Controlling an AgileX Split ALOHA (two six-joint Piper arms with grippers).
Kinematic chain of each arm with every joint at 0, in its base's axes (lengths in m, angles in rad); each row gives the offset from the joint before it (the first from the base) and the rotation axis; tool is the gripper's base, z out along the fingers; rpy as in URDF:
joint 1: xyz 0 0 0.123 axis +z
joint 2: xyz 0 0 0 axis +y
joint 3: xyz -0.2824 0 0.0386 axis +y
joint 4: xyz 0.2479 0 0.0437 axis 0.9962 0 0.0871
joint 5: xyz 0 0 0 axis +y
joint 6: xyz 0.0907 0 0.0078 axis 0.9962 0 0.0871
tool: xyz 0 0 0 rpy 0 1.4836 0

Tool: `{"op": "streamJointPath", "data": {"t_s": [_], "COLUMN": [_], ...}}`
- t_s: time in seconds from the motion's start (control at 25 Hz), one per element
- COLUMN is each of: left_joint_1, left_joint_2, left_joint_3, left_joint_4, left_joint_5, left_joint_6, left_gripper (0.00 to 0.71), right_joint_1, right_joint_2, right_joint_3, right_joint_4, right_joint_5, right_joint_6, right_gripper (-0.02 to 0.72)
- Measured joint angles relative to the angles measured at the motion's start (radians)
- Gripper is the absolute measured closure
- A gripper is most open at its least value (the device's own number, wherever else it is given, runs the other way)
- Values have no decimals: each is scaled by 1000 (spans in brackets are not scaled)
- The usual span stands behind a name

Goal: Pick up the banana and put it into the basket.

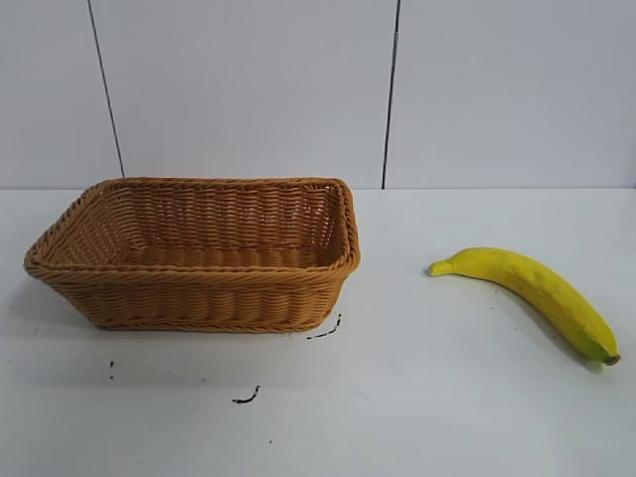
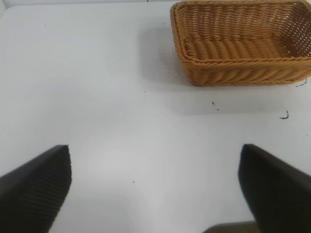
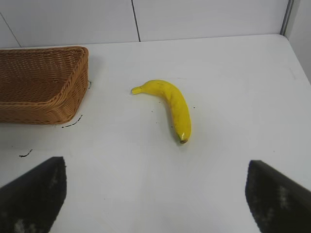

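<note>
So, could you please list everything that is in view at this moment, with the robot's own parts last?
basket: one, tan-brown wicker, empty, on the table toward the left arm's side.
banana: one, yellow with a dark tip, lying on the table apart from the basket, toward the right arm's side.
black marks: a few, small, on the table in front of the basket.
table: one, white.
wall: white panels with dark seams, behind the table.
left gripper: one, black, open, over bare table.
right gripper: one, black, open, short of the banana.
</note>
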Motion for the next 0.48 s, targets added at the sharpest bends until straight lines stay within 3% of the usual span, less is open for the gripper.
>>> {"op": "streamJointPath", "data": {"t_s": [0.28, 0.48], "left_joint_1": [0, 0], "left_joint_2": [0, 0], "left_joint_3": [0, 0], "left_joint_4": [0, 0], "left_joint_5": [0, 0], "left_joint_6": [0, 0], "left_gripper": [17, 17], "right_joint_1": [0, 0], "right_joint_2": [0, 78], "right_joint_3": [0, -54], "right_joint_4": [-3, -37], "right_joint_5": [-1, 0], "right_joint_6": [0, 12], "right_gripper": [13, 13]}}
